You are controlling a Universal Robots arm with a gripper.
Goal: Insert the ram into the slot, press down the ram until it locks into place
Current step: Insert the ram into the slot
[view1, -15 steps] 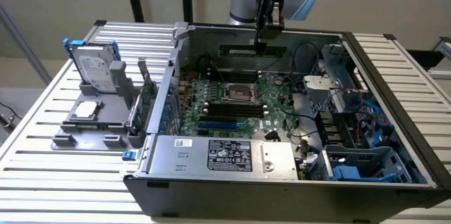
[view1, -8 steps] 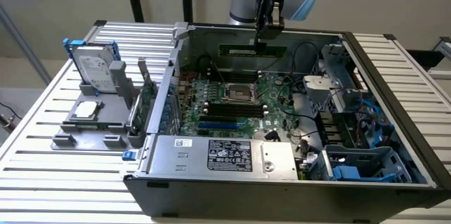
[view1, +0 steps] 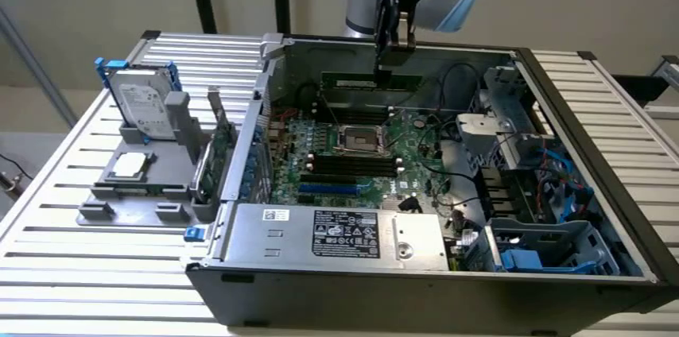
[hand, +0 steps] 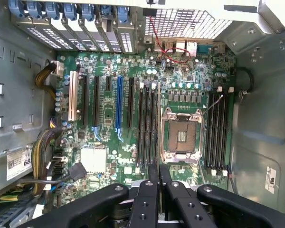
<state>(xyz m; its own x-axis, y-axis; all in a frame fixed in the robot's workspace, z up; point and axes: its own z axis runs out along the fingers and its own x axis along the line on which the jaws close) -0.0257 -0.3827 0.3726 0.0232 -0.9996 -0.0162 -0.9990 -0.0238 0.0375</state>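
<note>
My gripper (view1: 382,71) hangs over the back of the open computer case, shut on the ram (view1: 345,81). The ram is a thin green stick held level above the motherboard (view1: 414,134). In the wrist view the fingers (hand: 151,183) are pressed close together over the board. The black memory slots (view1: 345,166) lie in parallel rows next to the CPU socket (view1: 358,140), well below the ram. From the wrist camera these slots (hand: 147,123) stand on one side of the socket (hand: 181,133), and a second bank (hand: 216,128) stands on the other.
A bright-blue connector strip (view1: 327,190) lies beside the slots. A power supply (view1: 329,234) fills the case front and a blue drive cage (view1: 541,253) the exterior view's right. A grey fixture with a hard drive (view1: 143,106) and a CPU chip (view1: 129,164) stands outside the case.
</note>
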